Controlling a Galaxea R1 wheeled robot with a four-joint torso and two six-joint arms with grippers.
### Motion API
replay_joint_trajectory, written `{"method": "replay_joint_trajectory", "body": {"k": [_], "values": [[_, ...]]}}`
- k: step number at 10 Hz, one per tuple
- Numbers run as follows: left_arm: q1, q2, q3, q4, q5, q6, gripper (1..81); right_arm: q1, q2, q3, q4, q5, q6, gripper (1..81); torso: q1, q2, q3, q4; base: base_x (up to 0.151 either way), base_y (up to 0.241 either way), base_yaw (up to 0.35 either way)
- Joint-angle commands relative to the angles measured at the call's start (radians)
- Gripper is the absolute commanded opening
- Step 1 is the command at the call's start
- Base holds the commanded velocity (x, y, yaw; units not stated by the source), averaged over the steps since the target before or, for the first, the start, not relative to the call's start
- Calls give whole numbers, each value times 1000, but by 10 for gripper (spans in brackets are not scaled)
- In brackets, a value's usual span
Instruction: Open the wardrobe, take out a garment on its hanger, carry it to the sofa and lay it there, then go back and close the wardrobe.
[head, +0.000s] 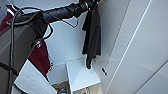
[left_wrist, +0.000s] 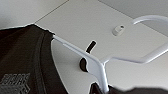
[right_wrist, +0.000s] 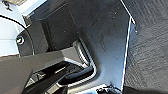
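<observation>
Left arm (head: 62, 11) is raised high, reaching across the top of the head view. The black garment (head: 92, 35) dangles from its far end, long and limp, in front of the white wardrobe (head: 135, 50). One wardrobe door stands open, with a small handle (head: 104, 71) on it. A maroon jacket (head: 38, 58) hangs to the left, behind the arm.

Left wrist view: the white hanger (left_wrist: 100, 65) sits close to the camera, hook (left_wrist: 150, 18) curving up toward a white panel with a small knob (left_wrist: 118, 30). The garment's collar (left_wrist: 40, 62) drapes over one hanger shoulder. Left claw: only slightly open, most likely stopped by something between its fingers. The garment hangs from the arm's end, so I judge it has the hanger, but the contact itself isn't visible.

Right claw: wide open. The right wrist view gives dark robot hardware and dark carpet (right_wrist: 150, 50), nothing held that I can see.

Step in hand, my read: lifting the hanger clear of the wardrobe. To do it well:
- keep the hook free of the rail before pulling back
- hold the hanger level so the collar doesn't slip off
- retract slowly; the fabric swings and could snag the door edge or the jacket
- keep it high enough to clear the low white cabinet (head: 82, 75) below.
</observation>
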Motion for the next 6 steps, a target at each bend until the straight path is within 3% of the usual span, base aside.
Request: {"method": "replay_joint_trajectory", "body": {"k": [1,4,5,6], "values": [[-196,-5,6,26,-24,16,10,21,3,1,8,-59,0,811,0,0,0,0,0,0,0],[-172,-52,28,75,11,16,10,21,3,1,6,-59,0,811,0,0,0,0,0,0,0],[-170,-65,32,88,23,16,10,23,3,1,6,-59,-2,811,0,0,0,69,0,0,0],[-170,-88,57,108,45,16,10,23,3,1,6,-59,-2,811,0,0,0,102,0,0,0]]}}
